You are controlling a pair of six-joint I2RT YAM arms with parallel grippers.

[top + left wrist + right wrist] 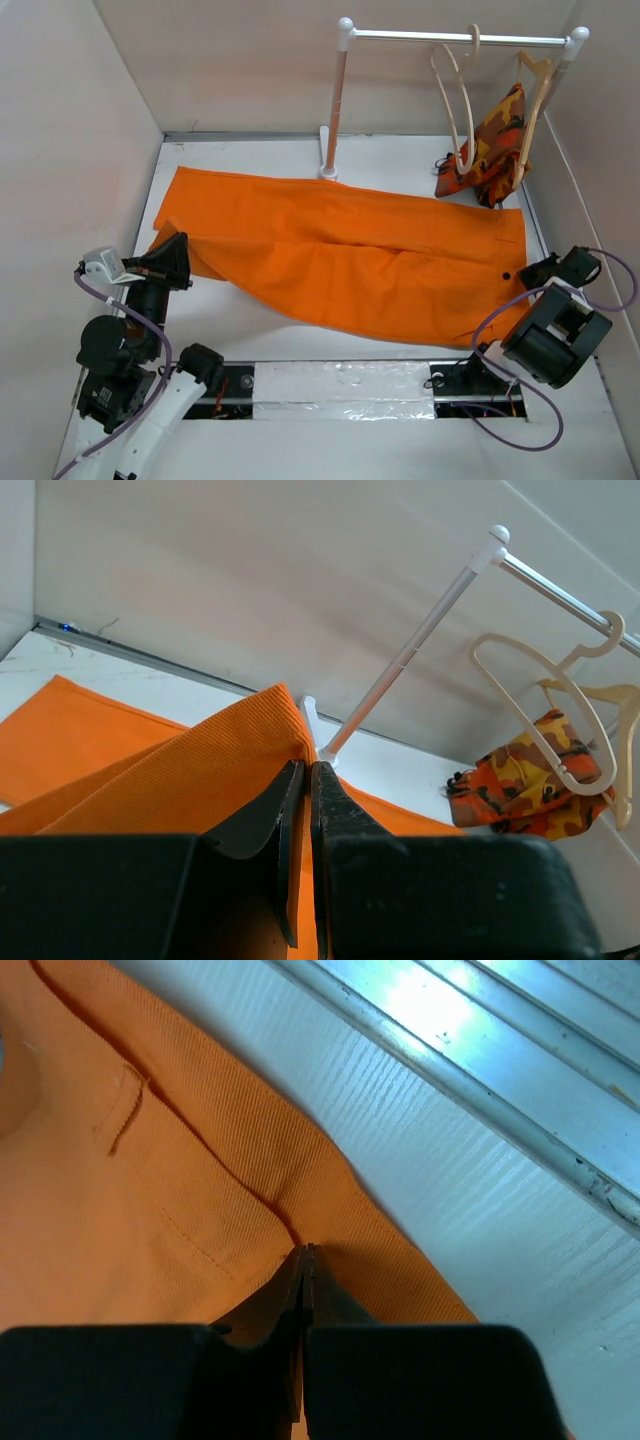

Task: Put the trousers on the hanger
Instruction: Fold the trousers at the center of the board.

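We see the orange trousers (340,260) spread out on the white table (300,345). The waist is on the right side and the legs reach to the left. A small dark button (507,275) sits at the waist.

Our left gripper (178,250) is squeezed tight on the end of a trouser leg. In the left wrist view its fingers (290,810) pinch the orange cloth, and the cloth stands up in a little peak off the table.

Our right gripper (528,272) is down at the waist edge, near the button. In the right wrist view its fingers (280,1295) are pressed together. A small fold of the orange cloth runs right into the tips, so it is pinching the trousers there too.

The hanger (455,100) is pale wood and hangs by its hook on the metal rail (450,38) at the back, well apart from the trousers. Just beside it another hanger (535,110) holds a camouflage garment (490,145), whose bottom hangs above the table.
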